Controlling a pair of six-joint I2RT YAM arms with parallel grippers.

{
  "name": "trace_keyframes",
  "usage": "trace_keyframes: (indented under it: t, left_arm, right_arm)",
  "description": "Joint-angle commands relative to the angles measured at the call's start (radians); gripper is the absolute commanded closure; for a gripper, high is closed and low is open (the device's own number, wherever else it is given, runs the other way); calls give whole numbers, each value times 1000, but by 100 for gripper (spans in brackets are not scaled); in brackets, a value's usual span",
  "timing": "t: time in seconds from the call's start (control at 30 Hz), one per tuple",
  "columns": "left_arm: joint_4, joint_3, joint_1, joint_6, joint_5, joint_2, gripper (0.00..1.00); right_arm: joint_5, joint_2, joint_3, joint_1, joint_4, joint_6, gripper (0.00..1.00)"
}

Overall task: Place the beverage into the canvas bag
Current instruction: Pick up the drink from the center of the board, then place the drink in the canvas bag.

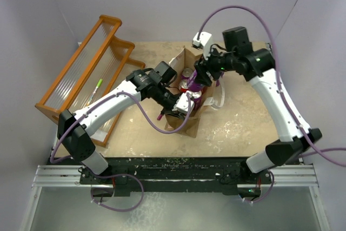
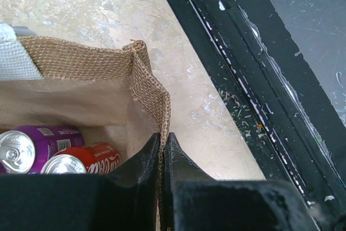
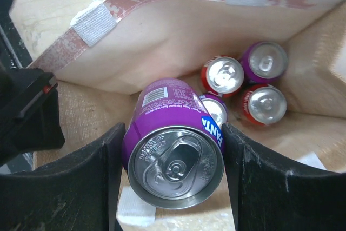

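Purple can point(image 3: 173, 160) gripped by right tool point(image 3: 174, 133) | left tool point(image 2: 162, 138) pinches canvas bag point(image 2: 147, 79) rim | lower cans point(image 3: 217, 111) part-hidden

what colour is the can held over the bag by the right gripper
Purple with a silver top: a Fanta can. It shows best in the right wrist view.

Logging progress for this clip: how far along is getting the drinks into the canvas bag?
Done: several red and purple cans already stand upright in the canvas bag. In hand: the right tool grips a purple Fanta can over the bag's mouth, while the left tool pinches the bag's rim, holding it open. Left: lower the can in and release it.
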Motion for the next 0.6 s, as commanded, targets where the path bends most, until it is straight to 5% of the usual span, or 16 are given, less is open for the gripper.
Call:
trace_keyframes:
  t: [0.0, 0.57]
  left_arm:
    - [-35, -39, -12, 24, 31, -7, 92]
    - [-58, -59, -12, 40, -35, 23, 96]
  right_arm:
    - [-95, 14, -23, 14, 126, 22, 100]
    - [-280, 62, -128, 14, -11, -181, 100]
